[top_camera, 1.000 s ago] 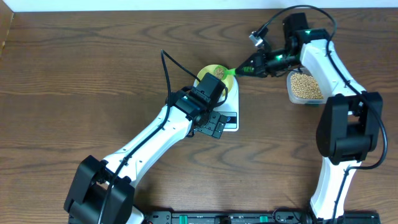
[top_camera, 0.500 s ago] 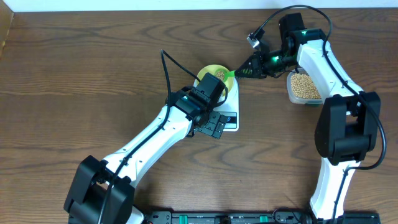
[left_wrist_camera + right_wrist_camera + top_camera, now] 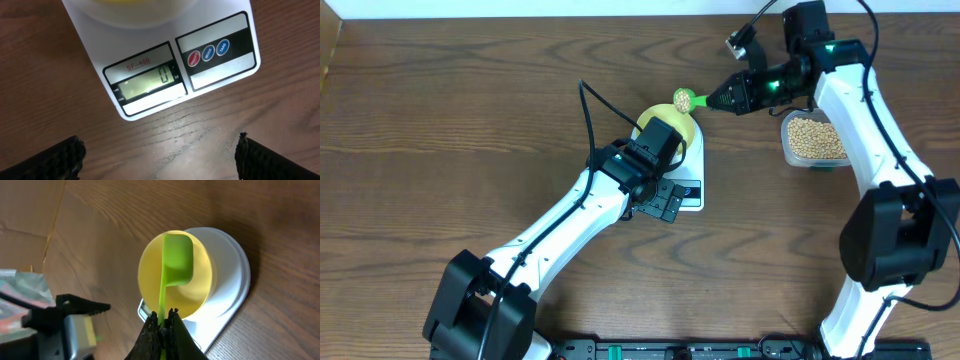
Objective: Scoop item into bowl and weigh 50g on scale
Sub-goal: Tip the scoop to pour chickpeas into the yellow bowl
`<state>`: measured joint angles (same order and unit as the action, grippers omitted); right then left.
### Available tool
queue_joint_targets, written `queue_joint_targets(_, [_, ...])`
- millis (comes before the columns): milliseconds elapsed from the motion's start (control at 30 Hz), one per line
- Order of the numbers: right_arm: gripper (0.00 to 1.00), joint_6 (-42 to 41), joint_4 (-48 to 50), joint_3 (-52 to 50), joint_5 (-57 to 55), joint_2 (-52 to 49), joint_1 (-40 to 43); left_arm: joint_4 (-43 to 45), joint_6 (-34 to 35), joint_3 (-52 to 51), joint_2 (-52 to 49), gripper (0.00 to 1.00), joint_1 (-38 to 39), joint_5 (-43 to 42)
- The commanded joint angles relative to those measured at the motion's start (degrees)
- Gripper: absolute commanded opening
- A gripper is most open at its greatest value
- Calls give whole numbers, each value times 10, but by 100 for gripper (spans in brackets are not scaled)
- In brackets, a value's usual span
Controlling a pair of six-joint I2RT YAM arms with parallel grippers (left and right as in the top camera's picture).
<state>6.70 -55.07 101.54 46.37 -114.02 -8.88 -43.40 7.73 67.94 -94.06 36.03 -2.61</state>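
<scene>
Gripping the green scoop's (image 3: 684,99) handle in its fully closed right claw (image 3: 718,100) above the pale-yellow bowl (image 3: 150,280) on the scale (image 3: 215,50), which reads zero, the robot appears to be mid-filling and should next tip gently, with beans (image 3: 810,138) heaped in the clear tub (image 3: 788,150) and the left claw (image 3: 159,145) gaping wide, empty.
</scene>
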Motion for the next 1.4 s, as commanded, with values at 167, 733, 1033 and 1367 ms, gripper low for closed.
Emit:
queue_joint_targets(167, [1,76,-9,8,-52,18,-34,0,5,-1,-1,98,1,7])
queue_joint_targets(733, [1,215,0,8,-209,18,-104,0,5,-1,-1,98,0,7])
queue_joint_targets(1033, [1,248,0,8,-215,25,-110,0,5,-1,-1,98,1,7])
queue_joint_targets(1367, [1,292,-6,8,-200,30,-114,0,5,-1,-1,98,1,7])
